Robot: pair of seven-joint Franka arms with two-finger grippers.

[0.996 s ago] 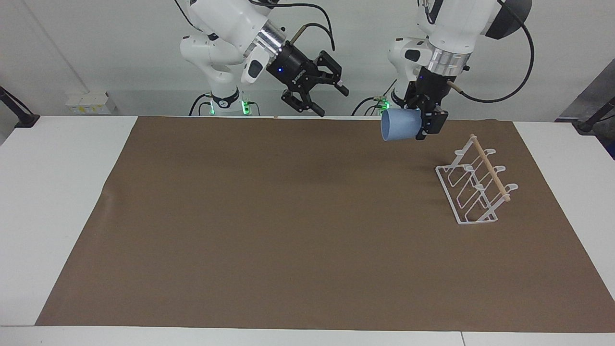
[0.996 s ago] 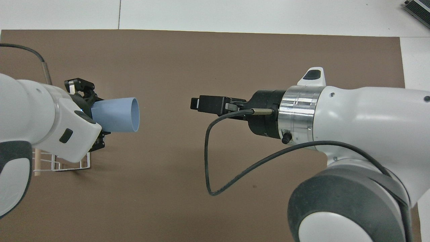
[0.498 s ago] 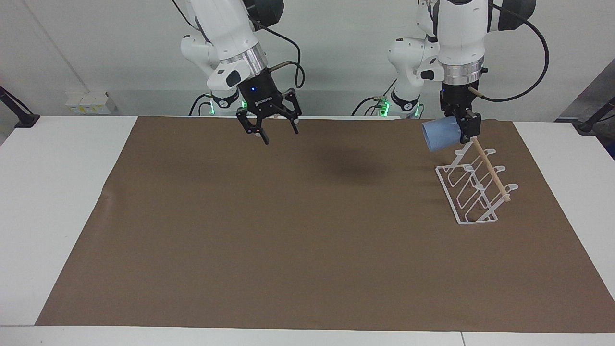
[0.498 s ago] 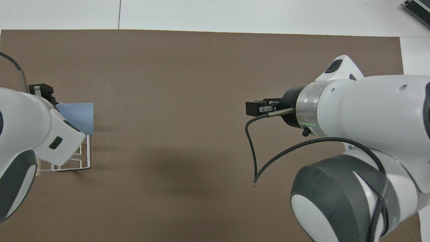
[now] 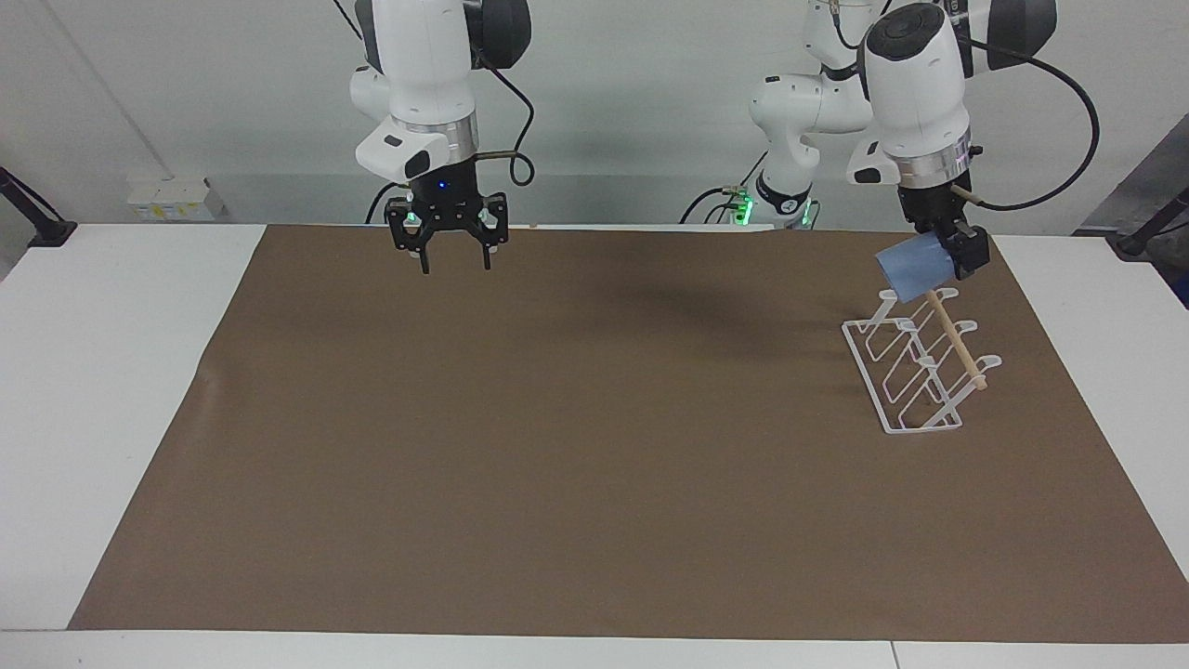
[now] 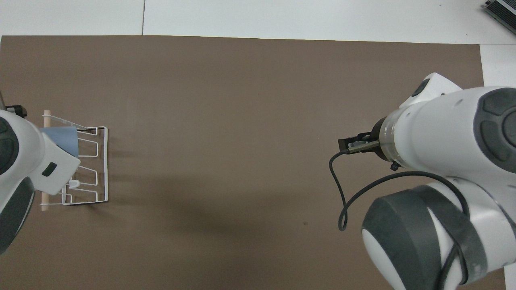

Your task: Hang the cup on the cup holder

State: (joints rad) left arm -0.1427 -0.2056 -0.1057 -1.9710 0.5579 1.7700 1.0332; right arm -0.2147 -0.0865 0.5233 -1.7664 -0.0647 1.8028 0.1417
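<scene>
The cup (image 5: 912,270) looks like smooth, matt light-blue plastic. The cup holder (image 5: 915,367) is thin white-coated wire with a pale wooden dowel (image 5: 949,327) on top. It stands on a matt brown paper-like mat (image 5: 576,437), at its 3 o'clock side in the facing view.

cup (image 5: 912,270): light blue, handleless, tilted on its side, held in the air over the rack's half farther from the robots | rack (image 5: 915,362): white wire, wooden dowel on top, stood near the worktop's left-arm edge
</scene>
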